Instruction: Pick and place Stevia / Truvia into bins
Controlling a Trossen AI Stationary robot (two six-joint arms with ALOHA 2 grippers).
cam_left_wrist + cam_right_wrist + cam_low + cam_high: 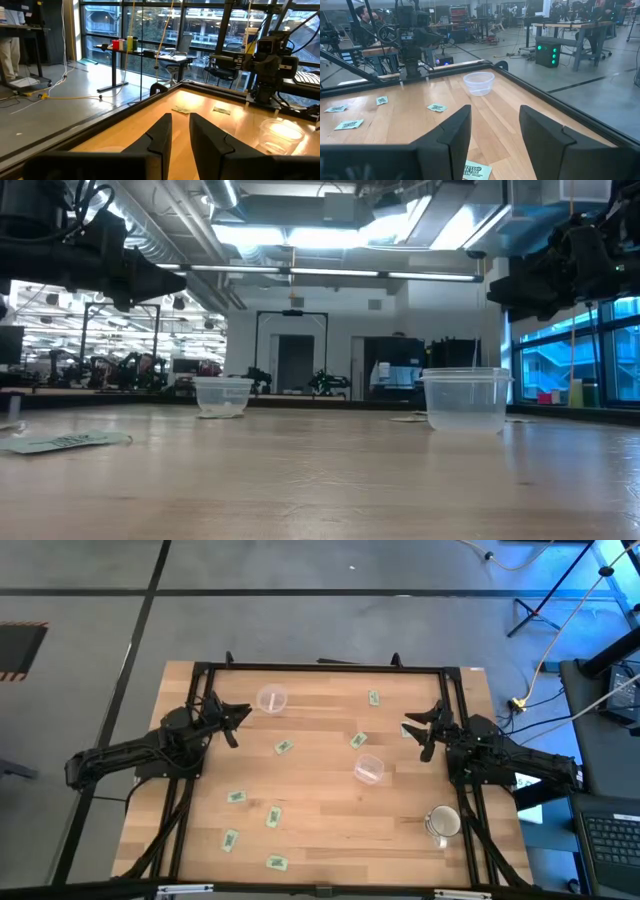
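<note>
Several light green packets lie flat on the wooden table, among them one [283, 747] left of centre, one [358, 740] at the middle and one [373, 697] near the far edge. One clear cup [271, 698] stands at the far left, close to my left gripper [240, 726]. The other cup [369, 769] stands at the middle, left of my right gripper [415, 736]. Both grippers hover open and empty above the table. In the right wrist view a packet [476, 171] lies just below my right gripper [495, 120]. My left gripper [180, 125] shows a narrow gap.
A whitish mug [443, 823] stands near the table's near right corner. More packets [236, 796] [276, 862] are scattered over the near left part. A black frame [320, 667] runs along the table's far edge and sides. Bare wood lies between the two cups.
</note>
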